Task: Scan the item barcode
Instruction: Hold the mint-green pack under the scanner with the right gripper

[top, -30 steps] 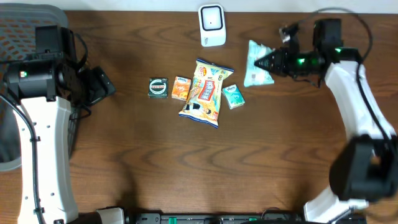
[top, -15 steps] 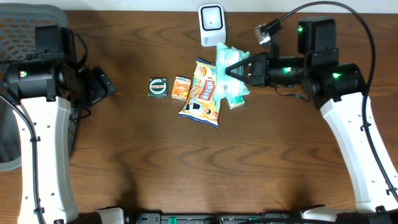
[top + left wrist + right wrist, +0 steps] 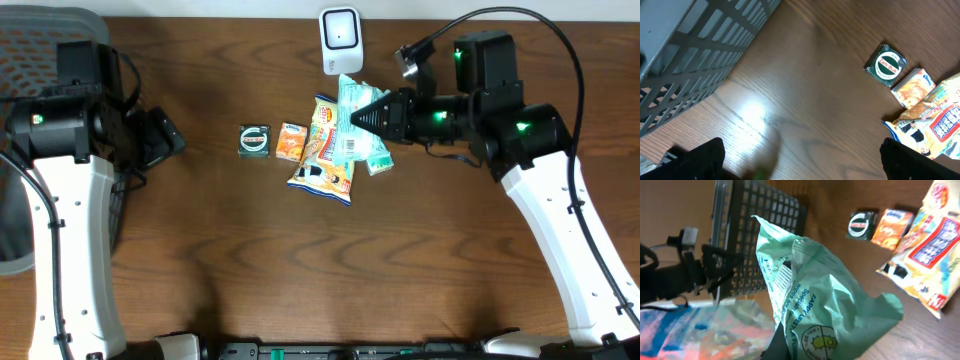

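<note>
A pale green wipes pack point(image 3: 353, 110) hangs above the table, pinched at its right end by my right gripper point(image 3: 381, 115), which is shut on it. The pack sits just in front of the white barcode scanner point(image 3: 341, 40) and over some of the other items. In the right wrist view the pack point(image 3: 825, 295) fills the middle, and one dark finger point(image 3: 779, 342) shows at its lower left. My left gripper point(image 3: 160, 138) stands open at the far left. Its wrist view shows bare wood between the fingertips point(image 3: 700, 157).
Under the pack lie a yellow snack bag point(image 3: 328, 152) and a small teal packet point(image 3: 378, 160); an orange packet point(image 3: 291, 142) and a dark green box point(image 3: 255, 140) lie to the left. A grey mesh basket point(image 3: 695, 55) stands on the table's left side, beside the left arm.
My right arm has swung left from the back right of the table, carrying the wipes pack to a spot in front of the scanner. The left arm has stayed still.
</note>
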Robot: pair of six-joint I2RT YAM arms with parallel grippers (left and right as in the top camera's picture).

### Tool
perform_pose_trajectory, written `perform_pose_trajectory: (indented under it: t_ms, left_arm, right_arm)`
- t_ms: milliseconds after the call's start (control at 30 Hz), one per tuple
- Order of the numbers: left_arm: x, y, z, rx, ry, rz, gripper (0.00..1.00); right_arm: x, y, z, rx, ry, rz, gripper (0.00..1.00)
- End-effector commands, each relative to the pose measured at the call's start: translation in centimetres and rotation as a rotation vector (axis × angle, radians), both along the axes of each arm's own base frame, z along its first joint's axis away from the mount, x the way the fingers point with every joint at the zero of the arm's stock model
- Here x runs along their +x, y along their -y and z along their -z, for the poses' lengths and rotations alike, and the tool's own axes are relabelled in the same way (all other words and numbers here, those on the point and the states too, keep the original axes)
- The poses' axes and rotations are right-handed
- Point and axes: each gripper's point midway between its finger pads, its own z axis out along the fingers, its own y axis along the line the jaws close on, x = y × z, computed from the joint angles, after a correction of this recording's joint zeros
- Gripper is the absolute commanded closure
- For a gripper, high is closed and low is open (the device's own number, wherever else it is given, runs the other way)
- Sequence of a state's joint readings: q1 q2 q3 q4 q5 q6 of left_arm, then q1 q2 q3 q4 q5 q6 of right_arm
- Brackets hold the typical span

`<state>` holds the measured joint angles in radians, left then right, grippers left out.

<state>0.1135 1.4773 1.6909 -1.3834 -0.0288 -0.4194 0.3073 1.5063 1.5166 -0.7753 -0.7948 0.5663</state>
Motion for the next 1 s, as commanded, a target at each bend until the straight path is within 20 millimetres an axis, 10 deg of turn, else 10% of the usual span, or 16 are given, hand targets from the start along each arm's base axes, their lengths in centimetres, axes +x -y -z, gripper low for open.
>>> perform_pose_trajectory:
  t_ms: [0,967]
  left_arm:
    - [-0.1,-0.2,0.4,0.002,-0.015,-0.009,0.02]
    - [-0.1,-0.2,0.4,0.002,-0.015,-0.009,0.02]
  right_arm:
    - [-0.3,-1.0,-1.2,-0.018,0.139,-0.064,0.99]
    - [0.7,-0.8,-1.4,-0.050,0.223,-0.052,0.99]
